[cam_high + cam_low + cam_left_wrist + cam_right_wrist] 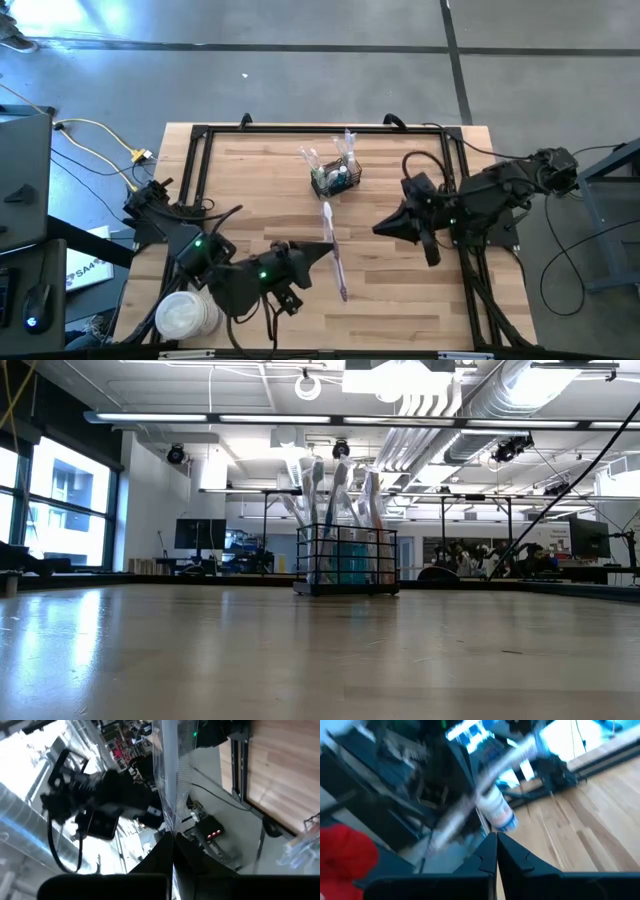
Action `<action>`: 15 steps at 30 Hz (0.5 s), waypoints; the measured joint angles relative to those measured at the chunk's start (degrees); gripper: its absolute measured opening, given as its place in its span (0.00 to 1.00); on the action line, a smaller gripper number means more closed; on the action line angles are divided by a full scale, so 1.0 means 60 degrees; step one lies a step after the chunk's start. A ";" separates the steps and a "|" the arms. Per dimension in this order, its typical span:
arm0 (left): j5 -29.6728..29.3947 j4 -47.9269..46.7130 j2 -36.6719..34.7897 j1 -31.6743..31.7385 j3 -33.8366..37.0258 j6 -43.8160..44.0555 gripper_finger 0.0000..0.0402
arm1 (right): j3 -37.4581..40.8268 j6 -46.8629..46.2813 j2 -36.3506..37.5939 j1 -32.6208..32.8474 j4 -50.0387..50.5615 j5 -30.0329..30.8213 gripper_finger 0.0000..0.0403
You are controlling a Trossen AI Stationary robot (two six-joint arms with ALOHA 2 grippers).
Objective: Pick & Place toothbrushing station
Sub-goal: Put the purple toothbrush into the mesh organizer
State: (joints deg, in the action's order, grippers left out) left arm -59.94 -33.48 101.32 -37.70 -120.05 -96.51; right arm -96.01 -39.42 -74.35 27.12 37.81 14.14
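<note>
The toothbrushing station, a small black wire-mesh basket, stands on its base at the table's far middle, and several toothbrushes stand upright in it. My left gripper is near the table's middle, on the near side of the basket, shut on a long toothbrush in a clear pack. The pack also shows in the left wrist view. My right gripper is shut and empty, to the right of the toothbrush and nearer than the basket. Neither gripper shows in the low view. My left gripper pinches the packed toothbrush near its middle between its two fingers. The fingers come about level from the table's left and lie across it. The toothbrush runs from far to near; the low view shows no part of it on the table.
A round white tub sits at the near left corner beside the left arm. A black frame runs along the table's edges. Bare wood lies between the basket and the near edge.
</note>
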 joint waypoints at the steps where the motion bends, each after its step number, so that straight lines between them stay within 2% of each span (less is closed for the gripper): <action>1: 0.0060 0.0001 0.0000 0.0073 0.0000 -0.0160 0.00 | 0.0000 -0.0020 0.0000 -0.0059 -0.0217 0.0017 0.01; 5: 0.0284 -0.0268 0.0000 0.0304 -0.0003 -0.0438 0.00 | 0.0000 -0.0470 -0.0023 -0.0358 -0.0564 0.0038 0.01; 8: 0.0435 -0.0439 0.0000 0.0484 -0.0003 -0.0728 0.00 | 0.0000 -0.0478 -0.0158 -0.0674 -0.0527 -0.0122 0.06; 15: 0.0609 -0.0684 0.0000 0.0467 -0.0003 -0.0870 0.00 | 0.0000 -0.0499 -0.0553 -0.1231 -0.0850 -0.0986 0.33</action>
State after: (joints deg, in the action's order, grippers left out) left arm -56.28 -37.58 101.32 -34.89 -120.07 -101.73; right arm -96.01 -42.41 -77.67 19.73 32.70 8.23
